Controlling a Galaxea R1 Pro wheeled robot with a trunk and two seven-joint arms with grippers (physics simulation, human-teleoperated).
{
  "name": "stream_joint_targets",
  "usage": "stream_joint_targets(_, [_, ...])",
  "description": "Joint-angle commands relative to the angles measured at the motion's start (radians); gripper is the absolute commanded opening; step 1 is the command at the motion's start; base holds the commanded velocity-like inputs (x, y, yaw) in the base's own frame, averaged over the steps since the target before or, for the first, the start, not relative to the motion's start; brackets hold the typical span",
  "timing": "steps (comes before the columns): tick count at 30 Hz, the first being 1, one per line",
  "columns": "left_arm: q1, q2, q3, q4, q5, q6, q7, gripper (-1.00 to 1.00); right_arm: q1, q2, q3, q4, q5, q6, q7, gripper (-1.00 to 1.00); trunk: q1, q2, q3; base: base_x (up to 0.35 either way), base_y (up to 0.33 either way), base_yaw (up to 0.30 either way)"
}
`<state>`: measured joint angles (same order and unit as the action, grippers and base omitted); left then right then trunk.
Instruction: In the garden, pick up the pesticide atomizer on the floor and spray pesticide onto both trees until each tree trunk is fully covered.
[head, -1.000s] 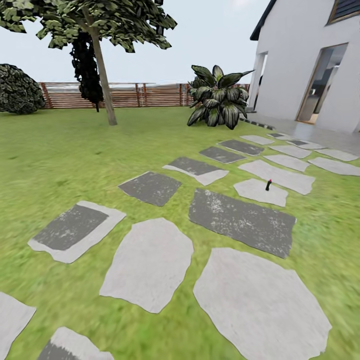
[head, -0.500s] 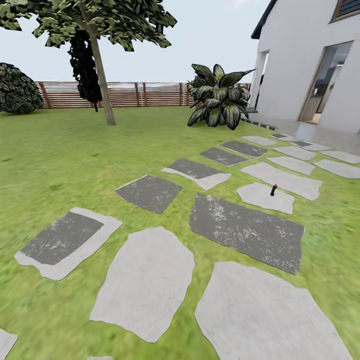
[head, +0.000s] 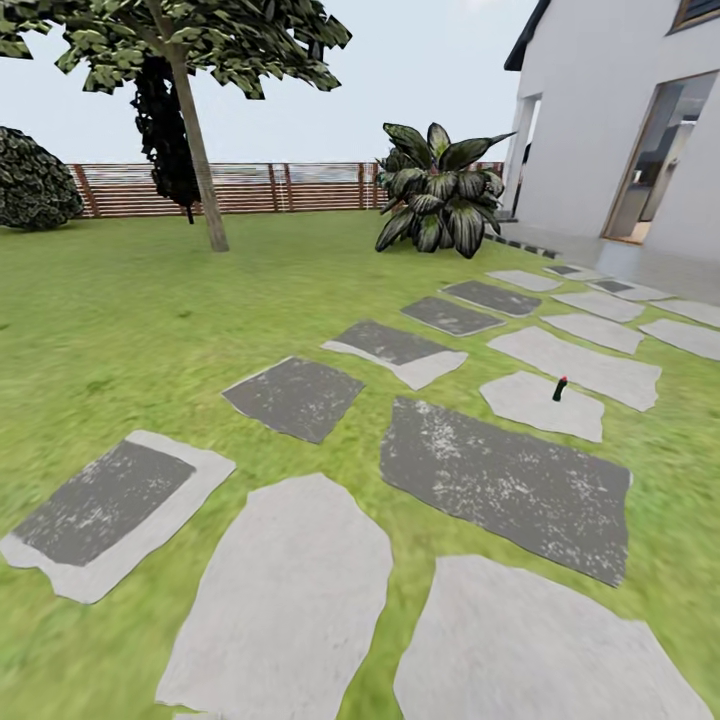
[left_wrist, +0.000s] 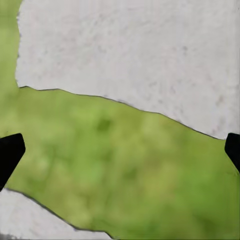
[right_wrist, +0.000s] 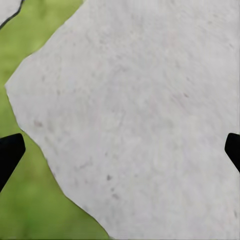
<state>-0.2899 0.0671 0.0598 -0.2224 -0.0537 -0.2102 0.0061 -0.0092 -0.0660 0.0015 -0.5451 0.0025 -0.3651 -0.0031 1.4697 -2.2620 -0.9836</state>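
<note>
Over the path, both grippers: each wrist view shows two dark fingertips at opposite edges, spread wide, with nothing between them.
Left gripper (left_wrist: 120, 150): jaws wide open and empty, above a strip of grass (left_wrist: 115, 170) between two pale stones.
Right gripper (right_wrist: 120, 150): jaws wide open and empty, above a pale stepping stone (right_wrist: 135, 115).
Pesticide atomizer (head: 560, 389): upright on a pale stone (head: 530, 400) to the right, in the middle distance; slim, dark, with a red top.
Tree (head: 195, 150): far left, before the wooden fence (head: 290, 188); trunk bare.
Other landmarks: broad-leaved plant (head: 438, 195) far centre; white house (head: 610, 120) far right.
Step in hand: driving up to the atomizer, judging by the distance left.
Doing it well: probably bear right, stop with the atomizer within the right arm's reach, then descend slowly; it looks easy to topple.
</note>
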Motion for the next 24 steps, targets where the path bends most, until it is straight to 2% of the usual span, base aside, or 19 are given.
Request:
stream_joint_targets(1, [0.000, 0.000, 0.000, 0.000, 0.000, 0.000, 0.000, 1.00, 0.000, 0.000, 0.000, 0.000, -0.001, 0.000, 0.000, 1.00, 0.000, 0.000, 0.000, 0.336, 0.000, 0.000])
stream_joint_targets(8, [0.000, 0.000, 0.000, 0.000, 0.000, 0.000, 0.000, 1.00, 0.000, 0.000, 0.000, -0.002, -0.004, 0.001, 0.000, 1.00, 0.000, 0.000, 0.001, 0.336, 0.000, -0.054])
stream_joint_targets(24, [0.000, 0.000, 0.000, 0.000, 0.000, 0.000, 0.000, 1.00, 0.000, 0.000, 0.000, -0.003, -0.006, 0.002, 0.000, 1.00, 0.000, 0.000, 0.004, 0.336, 0.000, -0.274])
